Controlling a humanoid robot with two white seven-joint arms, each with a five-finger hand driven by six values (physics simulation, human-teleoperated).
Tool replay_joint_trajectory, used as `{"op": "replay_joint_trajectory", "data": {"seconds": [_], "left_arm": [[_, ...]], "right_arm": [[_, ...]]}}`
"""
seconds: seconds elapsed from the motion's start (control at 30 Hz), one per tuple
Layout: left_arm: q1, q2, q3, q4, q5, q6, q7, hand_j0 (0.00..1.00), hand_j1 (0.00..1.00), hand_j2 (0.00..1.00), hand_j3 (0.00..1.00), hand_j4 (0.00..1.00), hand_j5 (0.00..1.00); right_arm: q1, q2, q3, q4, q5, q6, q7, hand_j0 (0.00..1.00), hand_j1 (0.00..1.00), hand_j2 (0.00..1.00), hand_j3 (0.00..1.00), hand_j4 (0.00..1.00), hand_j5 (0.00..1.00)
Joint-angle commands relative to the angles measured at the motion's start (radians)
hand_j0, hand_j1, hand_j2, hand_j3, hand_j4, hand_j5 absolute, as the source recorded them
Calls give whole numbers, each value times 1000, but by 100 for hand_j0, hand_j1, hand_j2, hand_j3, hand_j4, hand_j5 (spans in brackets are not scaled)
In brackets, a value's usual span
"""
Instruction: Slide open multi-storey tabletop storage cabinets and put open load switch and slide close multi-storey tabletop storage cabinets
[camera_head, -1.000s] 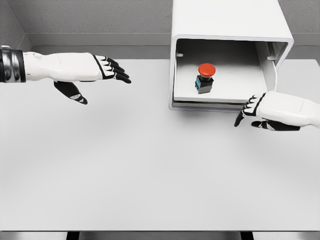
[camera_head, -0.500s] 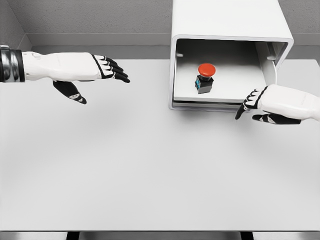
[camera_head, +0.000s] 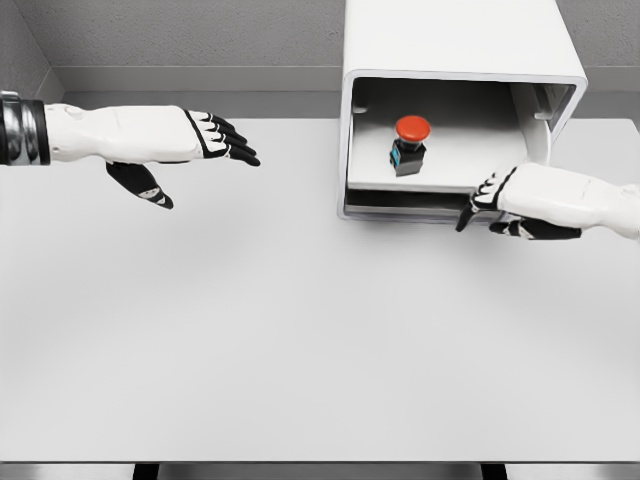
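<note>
The white storage cabinet (camera_head: 455, 40) stands at the back right of the table. Its drawer tray (camera_head: 470, 172) is partly pulled out, and the load switch (camera_head: 410, 144), black with a red mushroom button, stands upright on it. My right hand (camera_head: 480, 203) comes in from the right with its fingers extended against the tray's front edge, holding nothing. My left hand (camera_head: 222, 140) hovers over the table's back left, fingers stretched out toward the cabinet, thumb hanging down, empty.
The white table (camera_head: 300, 330) stretches wide in front of the cabinet. A grey wall (camera_head: 190, 40) runs behind it. The table's front edge lies near the bottom of the view.
My right hand has moved up and back against the drawer front, and the tray with the switch has slid farther into the cabinet. The left arm has stayed put.
</note>
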Motion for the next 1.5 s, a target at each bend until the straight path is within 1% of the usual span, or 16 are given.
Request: {"op": "replay_joint_trajectory", "data": {"seconds": [0.0, 0.13, 0.2, 0.27, 0.5, 0.7, 0.87, 0.97, 1.13, 1.2, 1.3, 1.33, 1.4, 1.43, 1.47], "left_arm": [[0, 0, 1, 0, 6, 3, 0, 100, 100, 100, 100, 100, 100], [2, 0, 1, 0, 6, 3, 0, 100, 100, 100, 100, 100, 100], [5, 0, 1, 0, 6, 3, 0, 100, 100, 100, 100, 100, 100], [5, 0, 1, 0, 6, 3, 0, 100, 100, 100, 100, 100, 100], [5, 0, 1, 0, 6, 3, 0, 100, 100, 100, 100, 100, 100], [5, 0, 1, 0, 6, 3, 0, 100, 100, 100, 100, 100, 100], [6, 0, 1, 0, 6, 3, 0, 100, 100, 100, 100, 100, 100], [6, 0, 1, 0, 6, 3, 0, 100, 100, 100, 100, 100, 100], [6, -2, -1, 0, 6, 3, 0, 100, 100, 100, 100, 100, 100], [6, -3, -1, 2, 6, 3, 0, 100, 100, 100, 100, 100, 100], [37, -3, -5, 20, 7, 3, 0, 100, 100, 100, 100, 100, 100], [43, -5, -8, 20, 7, 3, 0, 100, 100, 100, 100, 100, 100], [49, -5, -10, 20, 7, 3, 0, 100, 100, 100, 100, 100, 100], [52, -5, -10, 20, 7, 3, 0, 100, 100, 100, 100, 100, 100], [55, -5, -10, 20, 6, 3, 0, 100, 100, 100, 100, 100, 100]], "right_arm": [[0, 13, 15, 7, 7, 3, 0, 59, 59, 59, 59, 59, 59], [-35, 27, 43, 38, 9, 3, 0, 59, 59, 59, 59, 59, 59], [-40, 30, 43, 44, 9, 3, 0, 59, 59, 59, 59, 59, 59], [-60, 39, 64, 62, 9, 3, 0, 59, 59, 59, 59, 59, 59], [-87, 57, 81, 99, 18, 3, 0, 59, 59, 59, 59, 59, 59], [-138, 84, 104, 145, 32, 3, 0, 60, 60, 60, 60, 60, 60], [-176, 100, 139, 181, 32, 3, 0, 60, 60, 60, 60, 60, 60], [-195, 110, 153, 187, 32, 3, 0, 60, 60, 60, 60, 60, 60], [-241, 128, 207, 230, 35, 3, 0, 60, 60, 60, 60, 60, 60], [-242, 131, 207, 230, 36, 3, 0, 60, 60, 60, 60, 60, 60], [-249, 131, 207, 231, 36, 3, 0, 60, 60, 60, 60, 60, 60], [-247, 128, 207, 228, 36, 3, 0, 62, 62, 62, 62, 62, 62], [-236, 120, 204, 201, 35, 3, 0, 62, 62, 62, 62, 62, 62], [-230, 97, 199, 179, 33, 3, 0, 62, 62, 62, 62, 62, 62], [-221, 67, 170, 149, 32, 3, 0, 62, 62, 62, 62, 62, 62]]}}
